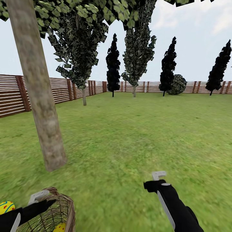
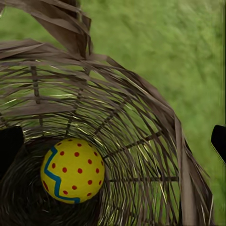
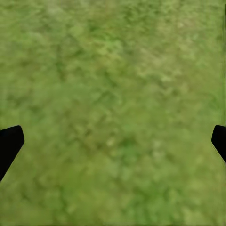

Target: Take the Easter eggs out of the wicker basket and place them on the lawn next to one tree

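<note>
slat fence [image 1: 61,88], dark conifers [image 1: 113,64], cloudy sky [image 1: 190,29]

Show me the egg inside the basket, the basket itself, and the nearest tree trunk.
Easter egg [image 2: 72,170], left wrist view, on its dotted yellow front.
Wicker basket [image 2: 141,122], left wrist view, on the woven inner wall.
Tree [image 1: 38,93], head view, on the middle of the pale trunk.

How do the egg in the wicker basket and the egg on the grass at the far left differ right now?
The egg in the basket lies at the bottom of the wicker basket, under the open left claw; the other egg sits outside it on the lawn. The basket egg shows nearly whole in the left wrist view; the outside egg is partly hidden by the left arm. Both are yellow with red dots and a blue zigzag.
</note>
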Motion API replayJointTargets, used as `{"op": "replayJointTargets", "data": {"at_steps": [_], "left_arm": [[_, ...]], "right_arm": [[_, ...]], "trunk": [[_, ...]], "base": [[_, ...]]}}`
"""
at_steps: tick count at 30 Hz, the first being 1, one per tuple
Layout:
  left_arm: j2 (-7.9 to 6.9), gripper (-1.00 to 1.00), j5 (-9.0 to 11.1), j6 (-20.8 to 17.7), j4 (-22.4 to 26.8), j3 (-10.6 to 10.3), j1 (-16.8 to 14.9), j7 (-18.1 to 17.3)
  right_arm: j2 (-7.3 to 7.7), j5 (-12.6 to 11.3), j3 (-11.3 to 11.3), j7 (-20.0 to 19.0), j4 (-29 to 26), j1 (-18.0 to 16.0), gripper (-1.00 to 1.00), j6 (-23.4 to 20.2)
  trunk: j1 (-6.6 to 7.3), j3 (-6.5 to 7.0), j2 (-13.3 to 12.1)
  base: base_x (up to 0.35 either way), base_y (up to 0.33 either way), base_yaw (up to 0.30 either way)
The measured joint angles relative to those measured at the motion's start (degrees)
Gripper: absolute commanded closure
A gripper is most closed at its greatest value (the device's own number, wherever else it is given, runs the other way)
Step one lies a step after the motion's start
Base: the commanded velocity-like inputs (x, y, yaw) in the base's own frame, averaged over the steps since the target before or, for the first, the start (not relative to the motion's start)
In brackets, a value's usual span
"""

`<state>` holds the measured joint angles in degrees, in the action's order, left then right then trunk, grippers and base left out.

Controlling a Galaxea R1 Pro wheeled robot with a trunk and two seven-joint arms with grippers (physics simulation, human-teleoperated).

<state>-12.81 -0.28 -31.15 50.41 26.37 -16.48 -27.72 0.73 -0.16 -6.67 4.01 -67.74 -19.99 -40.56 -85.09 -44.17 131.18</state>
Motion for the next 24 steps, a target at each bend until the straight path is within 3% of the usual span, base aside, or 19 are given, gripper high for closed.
{"op": "replayJointTargets", "data": {"at_steps": [3, 4, 8, 11, 15, 17, 24], "left_arm": [[-0.1, -1.0, 0.9, 1.0, 0.0, 0.1, 0.0, 0.0], [-0.16, -1.0, 1.2, 2.8, 0.0, 0.1, 0.0, 0.0], [-0.37, -1.0, 1.2, 3.0, 0.1, 0.1, 0.0, 0.1], [-1.6, -1.0, 1.2, 3.0, 0.0, 0.2, 0.0, 0.1], [-3.94, -1.0, 1.2, 3.2, -0.4, 0.7, 0.0, 0.1], [-4.42, -1.0, 1.2, 3.2, -0.8, 1.3, 0.0, 0.1], [-4.56, -1.0, 1.2, 3.0, -1.1, 1.5, 0.0, 0.1]], "right_arm": [[0.0, -0.1, 0.1, -0.1, 0.4, 0.0, -1.0, 1.0], [0.0, -0.2, 0.1, -0.2, 1.5, 0.0, -1.0, 10.3], [0.0, 0.2, 0.0, -0.4, 2.4, 0.0, -1.0, 10.6], [0.19, 0.0, 0.0, -1.1, 2.5, 0.0, -1.0, 10.6], [0.8, 0.0, 0.2, -6.6, 2.5, 0.0, -1.0, 10.5], [1.29, -0.1, 0.4, -9.5, 2.3, 0.0, -1.0, 10.3], [1.56, 0.1, 0.7, -10.8, 2.0, 0.0, -1.0, 10.0]], "trunk": [[0.0, 0.0, 0.0], [0.0, 0.0, 0.0], [0.0, 0.0, 0.0], [0.0, 0.0, 0.0], [0.0, 0.0, 0.0], [0.0, 0.0, 0.0], [0.0, 0.0, 0.0]], "base": [[0.0, 0.0, 0.0], [0.0, 0.0, 0.0], [0.0, 0.0, 0.0], [0.0, 0.0, 0.0], [0.0, 0.0, 0.0], [0.0, 0.0, 0.0], [0.0, 0.0, 0.0]]}}
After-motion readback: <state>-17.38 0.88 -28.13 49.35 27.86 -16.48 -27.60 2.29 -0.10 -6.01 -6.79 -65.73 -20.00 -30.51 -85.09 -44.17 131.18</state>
